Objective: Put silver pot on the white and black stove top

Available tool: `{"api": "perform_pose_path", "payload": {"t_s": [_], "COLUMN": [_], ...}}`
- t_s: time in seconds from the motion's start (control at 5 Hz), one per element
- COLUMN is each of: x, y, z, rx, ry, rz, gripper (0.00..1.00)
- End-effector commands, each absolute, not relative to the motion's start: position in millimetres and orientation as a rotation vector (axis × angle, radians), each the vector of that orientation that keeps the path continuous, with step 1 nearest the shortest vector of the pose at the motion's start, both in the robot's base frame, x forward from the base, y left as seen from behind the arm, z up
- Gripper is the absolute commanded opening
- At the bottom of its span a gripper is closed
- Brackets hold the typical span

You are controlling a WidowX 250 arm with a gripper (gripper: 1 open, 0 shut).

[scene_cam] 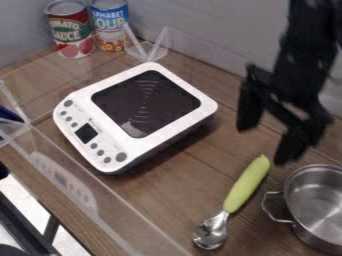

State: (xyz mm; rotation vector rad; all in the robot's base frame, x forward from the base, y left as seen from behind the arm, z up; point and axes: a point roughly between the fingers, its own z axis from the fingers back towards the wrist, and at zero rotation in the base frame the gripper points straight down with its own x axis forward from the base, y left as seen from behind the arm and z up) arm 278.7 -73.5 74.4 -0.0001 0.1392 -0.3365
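Wooden bench (201, 180) with two cans (88, 28) at the back left corner. Silver pot (311, 207) at the lower right, upright, mouth up, shiny and round, low walls, loop handle toward the left. White and black stove top (134, 112) left of centre, well apart, button panel facing front left. Tool (282, 133) above the pot, fingers spread wide, empty, pointing down. Scoop (233, 205) just beside the pot.
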Motion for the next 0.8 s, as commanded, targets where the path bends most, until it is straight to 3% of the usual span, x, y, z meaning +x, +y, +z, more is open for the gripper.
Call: {"api": "perform_pose_path", "payload": {"t_s": [0.0, 0.2, 0.6], "x": [295.0, 297.1, 303.7], "y": [-88.9, -99.7, -109.4], "z": [72.7, 54.6, 50.3], "rx": [0.004, -0.001, -0.035], "ry": [0.072, 0.064, 0.056], "rz": [-0.457, -0.52, -0.594], "gripper": [1.0, 1.0, 1.0]}}
